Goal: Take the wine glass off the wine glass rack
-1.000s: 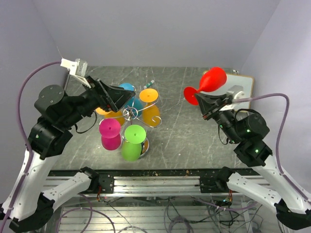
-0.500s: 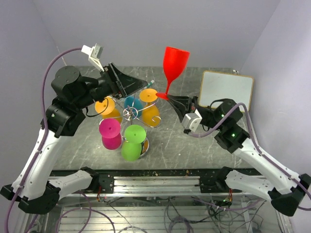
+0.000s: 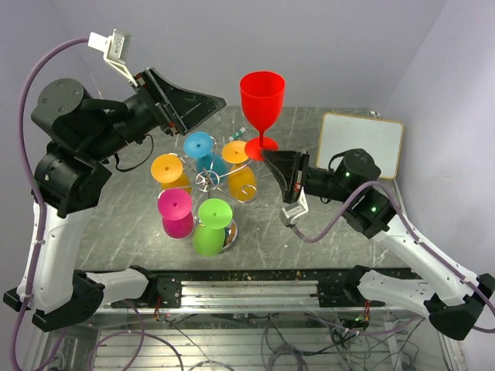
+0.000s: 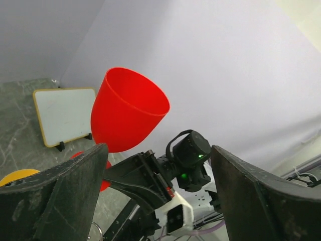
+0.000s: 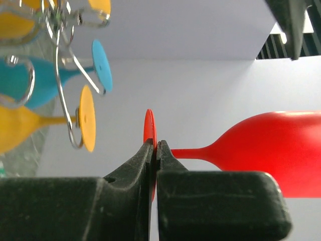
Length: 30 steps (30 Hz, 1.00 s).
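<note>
The red wine glass [image 3: 261, 97] stands upright in the air to the right of the wine glass rack [image 3: 207, 180], clear of it. My right gripper [image 3: 269, 157] is shut on the rim of its round foot [image 5: 149, 129]. In the right wrist view the bowl [image 5: 273, 150] points right, away from the right gripper [image 5: 156, 146]. My left gripper [image 3: 209, 112] hangs open above the rack, left of the red bowl [image 4: 128, 118], and nothing lies between its fingers [image 4: 55, 201]. Blue [image 3: 201, 148], orange [image 3: 170, 171], yellow [image 3: 240, 174], pink [image 3: 176, 212] and green [image 3: 212, 226] glasses hang on the rack.
A small whiteboard [image 3: 362, 143] leans at the back right of the grey table [image 3: 309, 232]. A marker pen [image 3: 239, 132] lies behind the rack. Purple-grey walls close in the back and both sides.
My right arm has swung the red glass from the right side toward the middle and turned it upright. My left arm has lifted off the rack, its gripper now high and open.
</note>
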Each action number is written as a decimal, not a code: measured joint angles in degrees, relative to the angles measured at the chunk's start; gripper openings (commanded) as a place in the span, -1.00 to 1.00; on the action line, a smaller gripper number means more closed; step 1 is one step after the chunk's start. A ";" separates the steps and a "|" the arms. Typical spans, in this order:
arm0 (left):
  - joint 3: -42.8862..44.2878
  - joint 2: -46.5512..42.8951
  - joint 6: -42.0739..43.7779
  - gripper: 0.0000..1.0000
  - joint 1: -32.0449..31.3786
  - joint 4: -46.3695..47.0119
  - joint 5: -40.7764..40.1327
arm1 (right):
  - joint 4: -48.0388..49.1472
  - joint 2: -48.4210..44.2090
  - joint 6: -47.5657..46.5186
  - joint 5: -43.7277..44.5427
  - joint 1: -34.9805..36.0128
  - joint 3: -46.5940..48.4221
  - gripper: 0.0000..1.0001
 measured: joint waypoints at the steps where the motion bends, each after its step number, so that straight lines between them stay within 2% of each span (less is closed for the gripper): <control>1: 0.42 0.22 0.07 0.92 0.00 -0.09 0.26 | -1.62 -0.39 -3.21 1.38 0.00 0.00 -1.00; 6: 3.93 3.58 0.74 0.78 0.00 -1.60 2.23 | -8.61 -2.99 -16.02 9.53 1.70 -0.81 -1.00; 10: 4.52 7.21 1.31 0.65 0.00 -2.40 3.19 | -13.05 -4.17 -22.73 14.86 3.78 -0.63 -1.00; 14: 4.59 9.97 1.68 0.53 0.00 -3.82 3.76 | -15.93 -4.02 -26.62 18.82 5.18 -0.13 -1.00; 19: 5.77 11.21 4.42 0.28 0.00 -8.09 2.80 | -17.18 -2.89 -29.29 21.94 6.16 1.40 -1.00; 22: 6.38 10.95 6.58 0.07 0.00 -10.95 1.25 | -17.18 -2.10 -30.27 22.99 6.43 1.81 -1.00; 26: 7.63 11.15 9.38 -0.45 0.00 -14.95 -0.68 | -17.29 -0.90 -31.52 24.46 6.75 1.92 -1.00; 30: 9.75 12.28 11.41 -0.85 0.00 -17.59 -2.14 | -17.66 0.42 -31.65 25.77 7.02 2.40 -0.43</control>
